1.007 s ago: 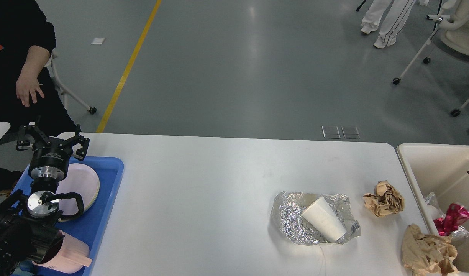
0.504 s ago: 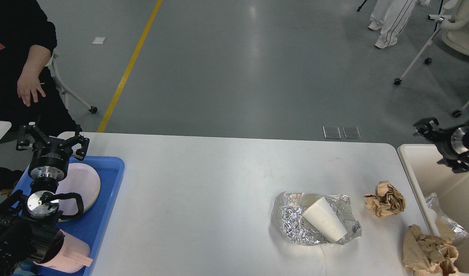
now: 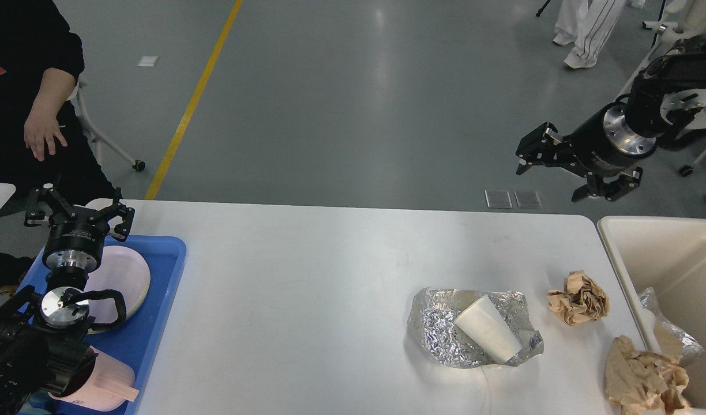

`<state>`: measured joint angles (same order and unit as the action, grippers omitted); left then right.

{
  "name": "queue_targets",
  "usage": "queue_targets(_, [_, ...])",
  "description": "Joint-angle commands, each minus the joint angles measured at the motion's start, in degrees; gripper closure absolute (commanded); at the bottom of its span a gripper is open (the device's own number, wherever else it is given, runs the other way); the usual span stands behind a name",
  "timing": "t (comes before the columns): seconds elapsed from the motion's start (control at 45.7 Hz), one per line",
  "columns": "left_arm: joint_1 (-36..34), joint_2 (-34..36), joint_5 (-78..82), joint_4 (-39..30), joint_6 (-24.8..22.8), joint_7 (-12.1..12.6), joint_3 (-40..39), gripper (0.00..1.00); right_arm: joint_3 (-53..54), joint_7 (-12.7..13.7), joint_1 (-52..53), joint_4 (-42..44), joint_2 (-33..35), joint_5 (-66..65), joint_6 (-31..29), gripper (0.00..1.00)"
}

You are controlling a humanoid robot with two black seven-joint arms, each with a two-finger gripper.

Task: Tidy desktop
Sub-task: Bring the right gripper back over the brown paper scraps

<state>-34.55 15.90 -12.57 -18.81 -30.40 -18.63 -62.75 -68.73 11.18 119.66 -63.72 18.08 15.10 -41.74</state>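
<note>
A: Where's the surface [image 3: 307, 276], & how tidy is it?

B: White desktop fills the lower half of the view; take the foil sheet [image 3: 439, 334] as landmark, right of centre; a white paper cup [image 3: 487, 329] lies tipped on the foil; a crumpled brown paper ball [image 3: 579, 298] sits just right of the foil; a second brown wad [image 3: 644, 380] lies farther right, against the rim of the cream bin [image 3: 621, 271]; some foil scrap [image 3: 670, 337] already inside the bin.

A: So what's left?

B: Judging by that, partly done; cup, foil & both paper wads not yet cleared.

A: The arms?

B: Right gripper [image 3: 560, 167] hangs above & right of the foil, past the far edge, jaws apart, empty; left gripper [image 3: 79, 210] far left of the foil, jaws spread, holding nothing, over the blue tray [image 3: 168, 271] w/ a pale plate [image 3: 128, 276] & pink cup [image 3: 102, 386].

A: Anything in the way?

B: Nothing betw. right gripper & the trash; a seated person's hand [image 3: 41, 135] shows beyond the tray; another person's legs [image 3: 586, 29] far back right.
</note>
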Motion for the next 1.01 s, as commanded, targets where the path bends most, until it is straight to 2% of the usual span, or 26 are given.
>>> queue_targets(0.0, [0.0,0.0,0.0,0.0,0.0,0.0,0.0,0.04,-0.3,0.0,6.6,-2.0,-3.2,0.0,-5.7,0.00])
queue_targets(0.153, [0.0,0.0,0.0,0.0,0.0,0.0,0.0,0.04,-0.3,0.0,12.4,-3.3,-4.2,0.1,-6.2,0.00])
queue_targets(0.306, [0.0,0.0,0.0,0.0,0.0,0.0,0.0,0.04,-0.9,0.0,10.9,-2.8,-3.1,-0.3,-4.1,0.00])
queue_targets(0.613, [-0.1,0.0,0.0,0.0,0.0,0.0,0.0,0.04,-3.7,0.1,-11.6,0.9,5.1,-3.2,6.1,0.00])
queue_targets(0.701, [0.0,0.0,0.0,0.0,0.0,0.0,0.0,0.04,-3.1,0.1,-19.5,4.8,6.4,-2.9,11.0,0.00])
queue_targets(0.854, [0.0,0.0,0.0,0.0,0.0,0.0,0.0,0.04,-1.7,0.1,-30.8,8.4,6.6,-2.3,22.7,0.00])
queue_targets(0.985, [0.0,0.0,0.0,0.0,0.0,0.0,0.0,0.04,0.2,0.1,-36.7,9.3,6.6,-2.3,27.0,0.00])
